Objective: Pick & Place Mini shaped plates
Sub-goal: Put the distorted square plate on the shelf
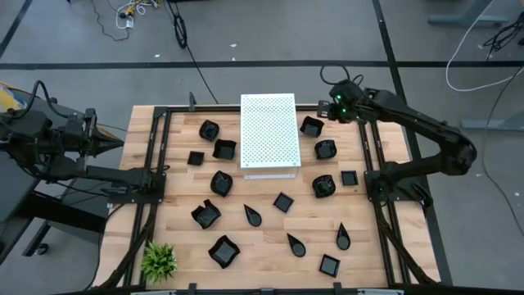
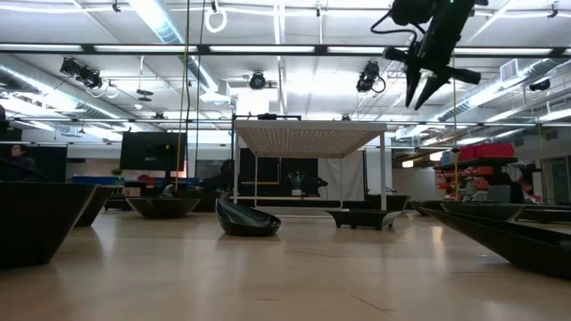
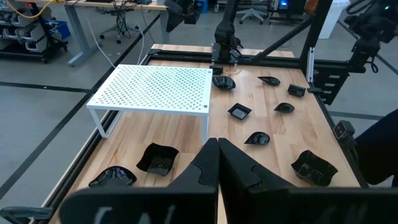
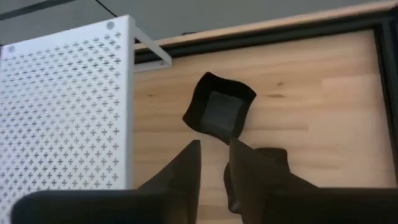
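Several small glossy black mini shaped plates lie scattered on the wooden table, among them a square one (image 4: pixel 219 112) at the far right, next to the white perforated board (image 1: pixel 268 131). My right gripper (image 4: pixel 214 152) hangs high above that square plate (image 1: pixel 311 125), slanting down, fingers a little apart and holding nothing; the low view shows it (image 2: pixel 426 94) well clear of the table. My left gripper (image 3: pixel 217 155) waits shut and empty at the table's left edge (image 1: pixel 119 141).
The white board stands on legs at the far middle (image 2: pixel 308 136). More black plates sit around it, such as a rounded one (image 1: pixel 326 149) and a teardrop (image 1: pixel 253 215). A small green plant (image 1: pixel 159 260) stands at the near left. Black frame rails (image 1: pixel 372 156) edge the table.
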Action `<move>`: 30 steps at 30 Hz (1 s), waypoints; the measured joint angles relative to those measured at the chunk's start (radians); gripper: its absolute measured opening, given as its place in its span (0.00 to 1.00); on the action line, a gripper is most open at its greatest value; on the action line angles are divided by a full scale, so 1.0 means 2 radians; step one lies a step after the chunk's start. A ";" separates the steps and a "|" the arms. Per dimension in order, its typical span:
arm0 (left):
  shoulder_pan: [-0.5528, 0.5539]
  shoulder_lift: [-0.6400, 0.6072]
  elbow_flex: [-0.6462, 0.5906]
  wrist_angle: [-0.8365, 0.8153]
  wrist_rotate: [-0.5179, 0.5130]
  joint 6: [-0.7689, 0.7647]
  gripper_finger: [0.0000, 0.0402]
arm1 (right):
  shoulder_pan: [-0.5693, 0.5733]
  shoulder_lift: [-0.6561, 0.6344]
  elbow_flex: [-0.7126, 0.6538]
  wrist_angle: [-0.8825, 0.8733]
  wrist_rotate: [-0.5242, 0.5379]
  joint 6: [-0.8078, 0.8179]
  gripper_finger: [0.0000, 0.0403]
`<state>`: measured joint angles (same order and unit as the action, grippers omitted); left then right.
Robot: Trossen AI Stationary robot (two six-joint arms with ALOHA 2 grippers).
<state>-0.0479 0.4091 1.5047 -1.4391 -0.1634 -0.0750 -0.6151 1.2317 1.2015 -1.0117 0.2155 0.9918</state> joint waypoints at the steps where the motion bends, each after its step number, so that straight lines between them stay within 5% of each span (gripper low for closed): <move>1: 0.000 0.000 0.000 0.000 0.000 0.000 0.01 | -0.003 0.001 -0.006 0.003 -0.002 0.002 0.26; 12: 0.000 0.000 0.000 0.000 0.000 0.000 0.01 | -0.038 0.009 -0.093 0.104 -0.039 0.007 0.40; 30: 0.000 0.000 0.000 0.000 0.000 0.000 0.01 | -0.095 0.104 -0.109 0.141 -0.077 -0.029 0.41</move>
<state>-0.0479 0.4091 1.5047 -1.4391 -0.1633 -0.0750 -0.8060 1.4405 0.9840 -0.7307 0.0619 0.9338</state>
